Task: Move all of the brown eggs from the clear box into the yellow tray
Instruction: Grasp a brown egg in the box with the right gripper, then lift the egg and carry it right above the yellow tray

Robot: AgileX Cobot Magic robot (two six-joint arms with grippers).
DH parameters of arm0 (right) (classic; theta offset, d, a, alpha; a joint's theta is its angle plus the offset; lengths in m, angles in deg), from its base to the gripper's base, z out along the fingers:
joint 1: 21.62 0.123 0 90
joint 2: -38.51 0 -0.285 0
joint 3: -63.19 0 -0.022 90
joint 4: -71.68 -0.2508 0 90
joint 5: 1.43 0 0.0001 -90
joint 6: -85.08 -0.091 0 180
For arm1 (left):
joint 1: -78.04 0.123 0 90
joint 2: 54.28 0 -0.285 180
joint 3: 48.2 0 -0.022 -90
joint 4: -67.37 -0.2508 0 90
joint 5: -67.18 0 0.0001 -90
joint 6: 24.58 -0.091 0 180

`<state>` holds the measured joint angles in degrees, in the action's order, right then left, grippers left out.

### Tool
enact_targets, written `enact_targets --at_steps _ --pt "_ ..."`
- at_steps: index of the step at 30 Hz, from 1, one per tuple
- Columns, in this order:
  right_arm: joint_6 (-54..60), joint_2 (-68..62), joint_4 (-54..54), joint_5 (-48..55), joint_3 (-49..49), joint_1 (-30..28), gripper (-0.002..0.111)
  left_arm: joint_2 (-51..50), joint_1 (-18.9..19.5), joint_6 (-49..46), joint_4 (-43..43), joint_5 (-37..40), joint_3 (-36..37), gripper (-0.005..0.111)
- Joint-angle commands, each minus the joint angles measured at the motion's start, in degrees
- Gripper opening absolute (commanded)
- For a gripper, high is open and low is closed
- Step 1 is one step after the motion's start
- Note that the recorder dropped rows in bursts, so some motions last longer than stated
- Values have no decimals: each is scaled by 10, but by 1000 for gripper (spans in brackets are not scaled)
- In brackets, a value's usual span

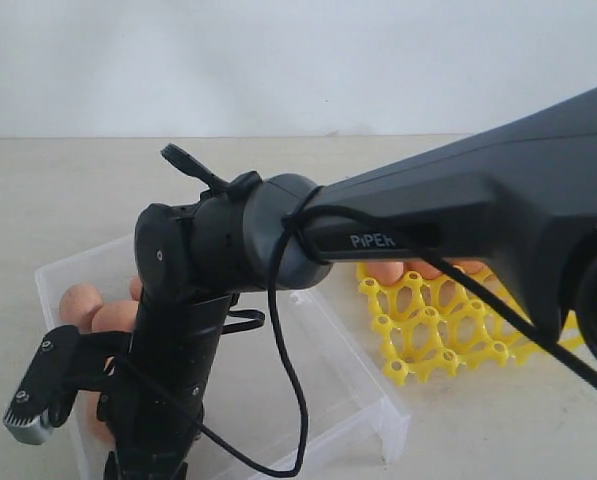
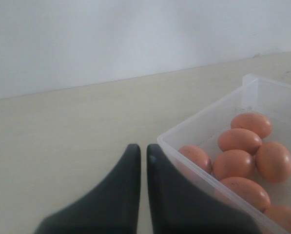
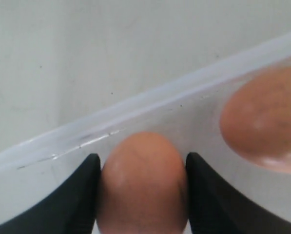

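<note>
My right arm reaches across into the clear box, and its gripper has both fingers pressed against the sides of one brown egg close to the box wall. A second brown egg lies just beside it. More brown eggs show at the box's far left corner behind the arm. The yellow tray sits to the right of the box, with a few eggs in its back row. My left gripper is shut and empty, held well above the table, away from the box and the eggs.
The dark right arm and its black cable hide much of the box and the back of the tray. Pale tabletop stretches behind the box to a white wall.
</note>
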<state>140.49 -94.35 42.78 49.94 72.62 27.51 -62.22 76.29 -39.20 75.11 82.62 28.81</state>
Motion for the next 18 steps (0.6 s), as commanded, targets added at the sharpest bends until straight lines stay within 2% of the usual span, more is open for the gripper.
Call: enact_targets --at_steps 1,6,11,15,18 --pt "-95 16 -6 -10 0 -2 0 2 -2 0 4 -4 2 4" --pt "-210 68 -67 -129 0 -13 0 2 -2 0 4 -4 2 4" --pt "-300 138 -71 -215 -10 -24 0 2 -2 0 4 -4 2 4" --pt "-312 216 -70 -284 -77 -26 0 2 -2 0 4 -4 2 4" --pt "-313 302 -74 -387 -163 -26 0 2 -2 0 4 -4 2 4"
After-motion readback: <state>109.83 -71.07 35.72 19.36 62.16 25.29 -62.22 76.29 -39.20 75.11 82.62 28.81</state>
